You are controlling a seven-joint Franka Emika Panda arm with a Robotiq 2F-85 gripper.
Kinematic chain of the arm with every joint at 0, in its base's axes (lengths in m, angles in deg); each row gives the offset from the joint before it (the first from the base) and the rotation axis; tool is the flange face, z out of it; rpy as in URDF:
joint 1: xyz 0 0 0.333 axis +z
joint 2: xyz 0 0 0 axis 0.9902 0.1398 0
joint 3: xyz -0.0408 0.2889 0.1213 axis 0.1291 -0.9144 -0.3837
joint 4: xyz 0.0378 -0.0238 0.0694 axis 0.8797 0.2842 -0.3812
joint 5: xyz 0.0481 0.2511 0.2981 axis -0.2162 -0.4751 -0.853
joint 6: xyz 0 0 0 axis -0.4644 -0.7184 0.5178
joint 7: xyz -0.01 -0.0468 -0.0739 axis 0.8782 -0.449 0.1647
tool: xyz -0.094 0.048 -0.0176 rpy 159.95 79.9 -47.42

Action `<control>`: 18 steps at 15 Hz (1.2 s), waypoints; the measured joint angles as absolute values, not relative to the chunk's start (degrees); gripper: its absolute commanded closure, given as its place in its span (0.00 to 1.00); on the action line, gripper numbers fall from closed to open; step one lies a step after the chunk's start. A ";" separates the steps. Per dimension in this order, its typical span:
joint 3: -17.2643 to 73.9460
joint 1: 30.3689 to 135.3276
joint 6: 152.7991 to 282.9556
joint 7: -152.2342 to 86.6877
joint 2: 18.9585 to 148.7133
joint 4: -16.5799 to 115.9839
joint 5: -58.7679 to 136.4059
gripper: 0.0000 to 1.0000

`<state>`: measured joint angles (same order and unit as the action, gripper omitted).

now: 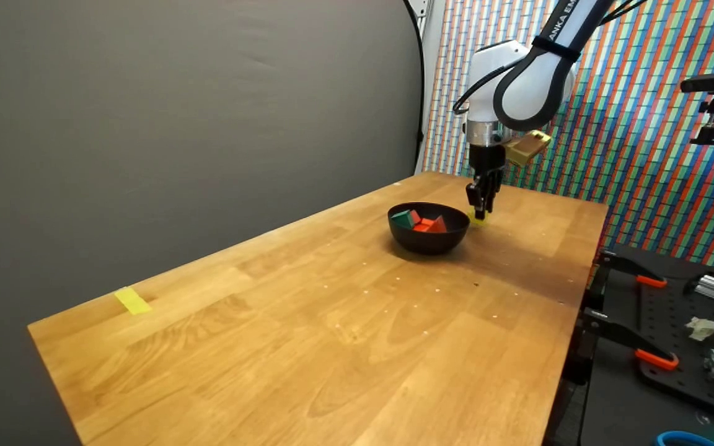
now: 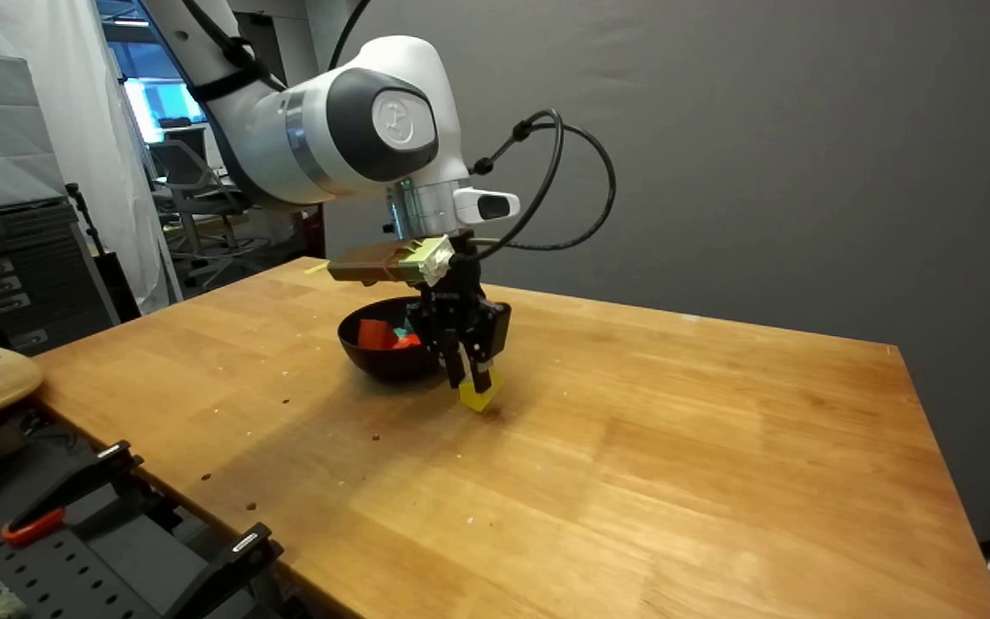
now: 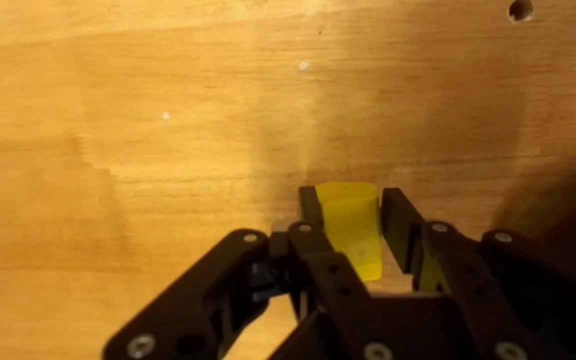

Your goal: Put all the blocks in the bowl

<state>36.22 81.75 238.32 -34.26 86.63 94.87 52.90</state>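
The small yellow block [image 3: 352, 230] sat on or barely above the pale wooden table [image 2: 675, 481], beside the round black bowl [image 1: 425, 244], between the fingers of your black gripper [image 3: 350, 202]; whether they pressed it could not be told. You appeared to be at the grasp, red blocks [image 1: 437, 225] and a green block [image 1: 402, 218] lying in the bowl. Next, a firm hold, a straight lift and a short carry were called for.

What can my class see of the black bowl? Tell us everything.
The bowl is round, plain and black, with curved sides narrowing downward and an open top; its material is uncertain. It stands upright on the wooden table, beside the gripper, which partly hides it in an exterior view. Red blocks and at least one green block lie inside.
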 measured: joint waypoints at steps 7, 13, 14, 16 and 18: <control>38.24 82.71 238.96 -37.79 77.21 97.25 60.27 0.83; 32.44 82.86 240.27 -34.53 72.10 97.66 58.96 0.83; 30.63 82.95 241.06 -32.50 72.20 97.66 56.54 0.83; 26.95 83.09 242.30 -27.36 73.25 97.58 49.48 0.82; 23.96 83.06 242.50 -21.55 75.33 97.13 41.02 0.39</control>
<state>23.96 83.06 242.50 -21.55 75.33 97.13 41.02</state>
